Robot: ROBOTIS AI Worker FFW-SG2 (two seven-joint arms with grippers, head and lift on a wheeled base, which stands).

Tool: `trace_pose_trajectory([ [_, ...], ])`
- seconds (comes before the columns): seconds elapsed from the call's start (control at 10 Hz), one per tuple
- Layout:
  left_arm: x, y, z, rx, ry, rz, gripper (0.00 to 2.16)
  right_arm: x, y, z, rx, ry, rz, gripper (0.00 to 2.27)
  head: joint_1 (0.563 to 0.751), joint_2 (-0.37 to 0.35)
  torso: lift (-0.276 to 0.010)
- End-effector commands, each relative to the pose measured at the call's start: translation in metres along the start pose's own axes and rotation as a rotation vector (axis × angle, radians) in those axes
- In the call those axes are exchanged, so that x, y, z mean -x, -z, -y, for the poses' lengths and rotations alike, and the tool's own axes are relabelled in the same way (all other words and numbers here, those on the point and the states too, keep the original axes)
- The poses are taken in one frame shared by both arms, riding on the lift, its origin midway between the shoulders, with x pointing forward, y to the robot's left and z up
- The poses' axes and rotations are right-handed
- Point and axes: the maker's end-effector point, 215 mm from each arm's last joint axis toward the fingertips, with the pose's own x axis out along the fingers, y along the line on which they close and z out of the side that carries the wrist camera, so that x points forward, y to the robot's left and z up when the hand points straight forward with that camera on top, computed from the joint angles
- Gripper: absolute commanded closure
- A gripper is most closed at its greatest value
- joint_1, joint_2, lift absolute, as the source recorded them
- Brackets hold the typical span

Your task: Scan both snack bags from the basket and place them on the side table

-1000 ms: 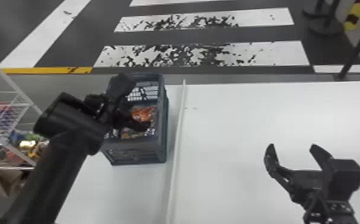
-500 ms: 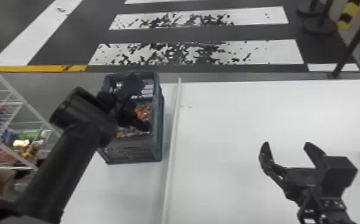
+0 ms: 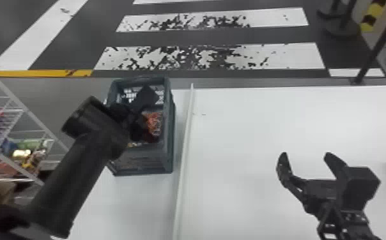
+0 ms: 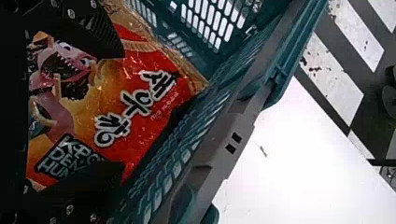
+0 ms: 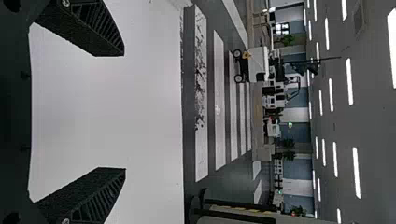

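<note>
step in hand, as judged: pick-up of the first snack bag, before scanning.

nearest, the left arm reaches over the near left part of the table into the basket. the right gripper waits above the white table, to the right of the raised strip; its fingers are spread, with nothing between them.

farther on, the left gripper is inside the basket, which stands left of the strip. its fingers are wide apart over a red and orange snack bag, and the bag is not clamped. the bag lies in the basket, printed face toward the wrist camera, one edge near the basket wall. a second bag cannot be told apart.

beyond the table edge lies the striped floor.

next move, as judged:
1. set one finger on each side of the bag; lower further if the grip is too shallow.
2. close until the bag is held without crushing it.
3. lift clear of the rim, then present the bag for scanning.

caution: the film is likely slick and may slip from a shallow grip. a finger or bag corner could catch on the basket wall.
</note>
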Motion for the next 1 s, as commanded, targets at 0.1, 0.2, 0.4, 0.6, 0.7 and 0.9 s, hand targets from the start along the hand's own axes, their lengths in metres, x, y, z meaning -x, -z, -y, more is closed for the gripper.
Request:
trace_pose_trajectory([
  [0.1, -0.01, 0.0, 0.015, -0.011, 0.034, -0.004, 0.58, 0.0, 0.003, -0.001, 0.0, -0.001, -0.006, 0.04, 0.695, 0.136, -0.075],
  [0.2, -0.011, -0.004, 0.017, -0.015, 0.038, 0.01, 1.12, 0.0, 0.003, -0.001, -0.001, -0.001, -0.007, 0.04, 0.695, 0.131, -0.075],
  [0.4, -0.014, -0.005, 0.015, 0.021, 0.012, 0.033, 2.14, 0.0, 0.006, -0.001, -0.001, -0.001, -0.015, 0.04, 0.695, 0.122, -0.075],
  [0.6, -0.006, -0.009, 0.01, 0.084, 0.014, 0.085, 2.14, 0.0, 0.007, 0.0, -0.001, 0.0, -0.016, 0.04, 0.695, 0.119, -0.075],
  [0.7, 0.005, -0.016, 0.002, 0.14, 0.018, 0.139, 2.14, 0.001, 0.009, 0.0, -0.001, 0.0, -0.02, 0.04, 0.695, 0.12, -0.075],
  [0.9, 0.029, -0.021, -0.016, 0.191, -0.005, 0.2, 2.14, 0.001, 0.009, 0.0, -0.001, 0.0, -0.02, 0.04, 0.695, 0.125, -0.075],
])
